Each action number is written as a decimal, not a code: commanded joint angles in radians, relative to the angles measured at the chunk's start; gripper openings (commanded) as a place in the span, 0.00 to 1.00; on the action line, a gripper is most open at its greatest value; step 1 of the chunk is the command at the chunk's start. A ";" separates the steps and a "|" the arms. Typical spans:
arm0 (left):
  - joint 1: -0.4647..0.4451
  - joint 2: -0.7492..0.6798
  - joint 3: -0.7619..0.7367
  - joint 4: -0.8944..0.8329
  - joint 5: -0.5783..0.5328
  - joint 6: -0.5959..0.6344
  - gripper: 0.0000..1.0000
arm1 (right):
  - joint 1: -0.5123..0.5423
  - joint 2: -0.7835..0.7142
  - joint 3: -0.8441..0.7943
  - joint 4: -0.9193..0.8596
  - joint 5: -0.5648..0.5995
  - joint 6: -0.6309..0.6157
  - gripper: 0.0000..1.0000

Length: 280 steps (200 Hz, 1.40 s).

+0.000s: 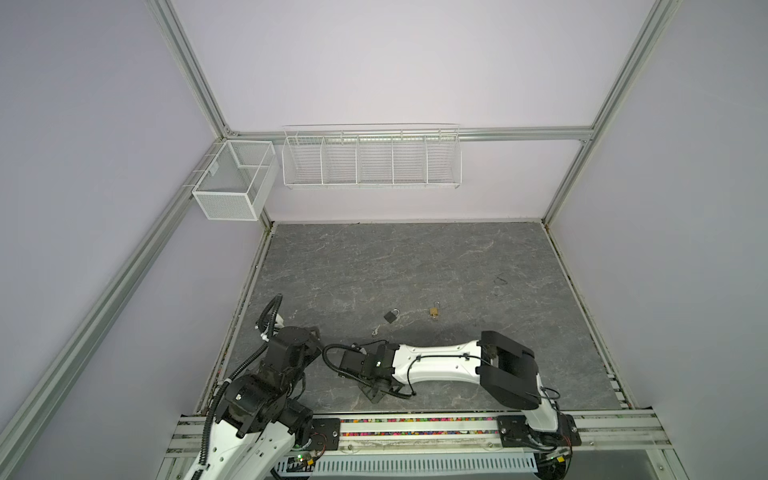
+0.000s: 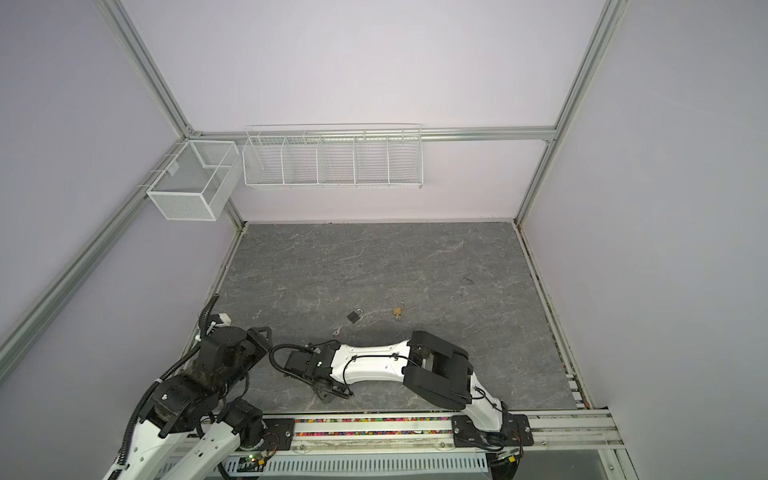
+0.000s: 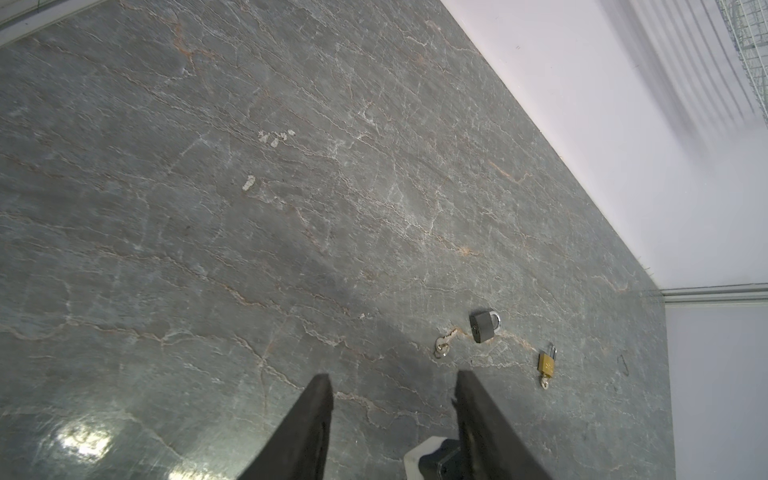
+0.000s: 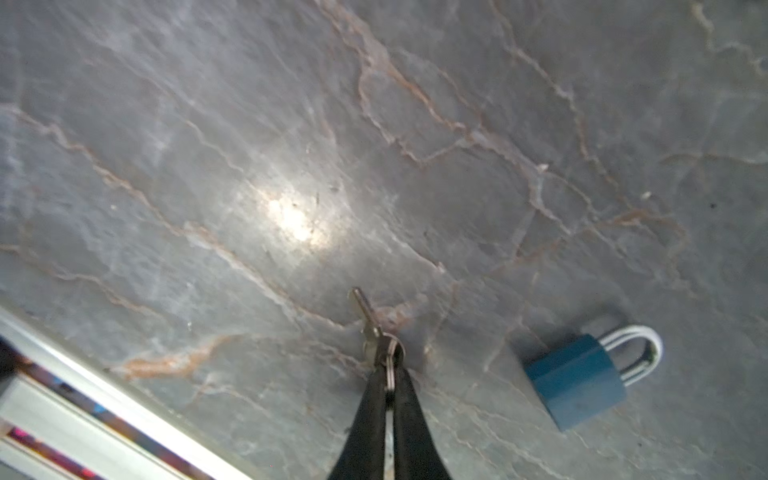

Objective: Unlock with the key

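In the right wrist view my right gripper (image 4: pixel 388 368) is shut on the ring of a silver key (image 4: pixel 365 311). The key's blade points away from the fingers, low over the grey stone table. A blue padlock (image 4: pixel 577 382) with a silver shackle lies flat close beside it. In both top views this gripper (image 1: pixel 376 392) points down near the table's front edge, and the blue padlock is hidden under the arm. My left gripper (image 3: pixel 392 386) stands open and holds nothing, at the left of the table.
Mid-table lie a dark grey padlock (image 1: pixel 391 316), a loose key (image 1: pixel 375 331) and a brass padlock (image 1: pixel 434 311) with a key in it. One white wire basket hangs on the back wall and another on the left wall. A metal rail (image 1: pixel 415 428) runs along the front edge.
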 commanded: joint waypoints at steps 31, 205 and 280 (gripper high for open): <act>0.006 -0.003 -0.004 0.002 0.019 -0.031 0.49 | -0.022 -0.081 -0.066 0.046 0.030 -0.017 0.06; -0.038 0.168 -0.104 0.662 0.495 0.055 0.48 | -0.179 -0.677 -0.412 0.202 0.114 -0.113 0.06; -0.258 0.382 -0.140 1.140 0.510 0.106 0.46 | -0.264 -0.918 -0.481 0.266 0.008 -0.104 0.06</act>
